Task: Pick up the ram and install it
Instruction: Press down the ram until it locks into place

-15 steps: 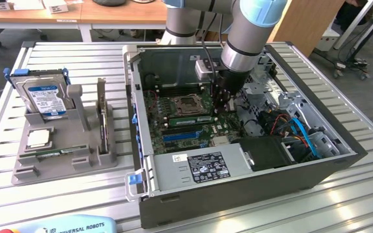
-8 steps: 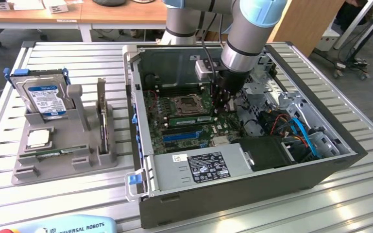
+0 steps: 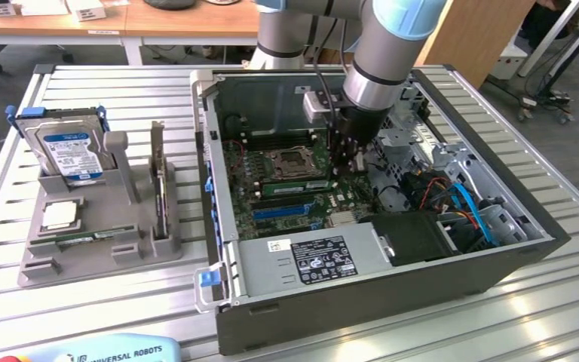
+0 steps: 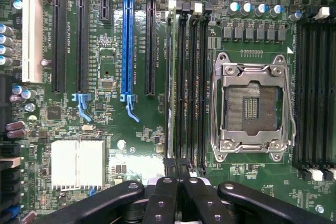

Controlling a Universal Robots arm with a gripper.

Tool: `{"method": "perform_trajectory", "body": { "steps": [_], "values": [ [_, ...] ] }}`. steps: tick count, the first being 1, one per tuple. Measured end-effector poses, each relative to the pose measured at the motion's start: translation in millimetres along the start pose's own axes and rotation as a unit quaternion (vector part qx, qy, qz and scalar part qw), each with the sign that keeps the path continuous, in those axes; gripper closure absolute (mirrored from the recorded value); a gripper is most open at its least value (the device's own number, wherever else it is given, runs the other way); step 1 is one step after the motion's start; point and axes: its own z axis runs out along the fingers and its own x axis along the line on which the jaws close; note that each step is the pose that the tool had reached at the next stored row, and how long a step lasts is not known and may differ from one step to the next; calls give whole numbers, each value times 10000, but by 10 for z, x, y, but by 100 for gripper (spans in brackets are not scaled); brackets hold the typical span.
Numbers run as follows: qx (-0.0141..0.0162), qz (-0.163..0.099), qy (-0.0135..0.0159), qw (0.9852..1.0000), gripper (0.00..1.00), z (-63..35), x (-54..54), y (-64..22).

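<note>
I am holding the black gripper [image 4: 178,192] with its jaws together over the long, thin green ram stick [image 4: 170,85], which is standing on edge in the motherboard's memory slot beside the silver CPU socket [image 4: 251,109]. It looks light, stiff and fragile, best gripped along its top edge.

The robot arm [image 3: 385,53] runs out of the exterior view's top edge, its base partly seen behind the computer case. Inside the open computer case [image 3: 470,279], the gripper [image 3: 347,167] hides part of the motherboard [image 3: 304,204]. In the wrist view, the ram [image 4: 171,82] stands edge-on, its chips and label unreadable, its near end lost behind the black fingers [image 4: 165,203].
</note>
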Motion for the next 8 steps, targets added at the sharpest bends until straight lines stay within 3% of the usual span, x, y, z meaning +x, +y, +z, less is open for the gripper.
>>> {"method": "perform_trajectory", "body": {
  "steps": [8],
  "values": [
    [0, 0, 0, 10000, 90, -178, -7, 7]
  ]
}}
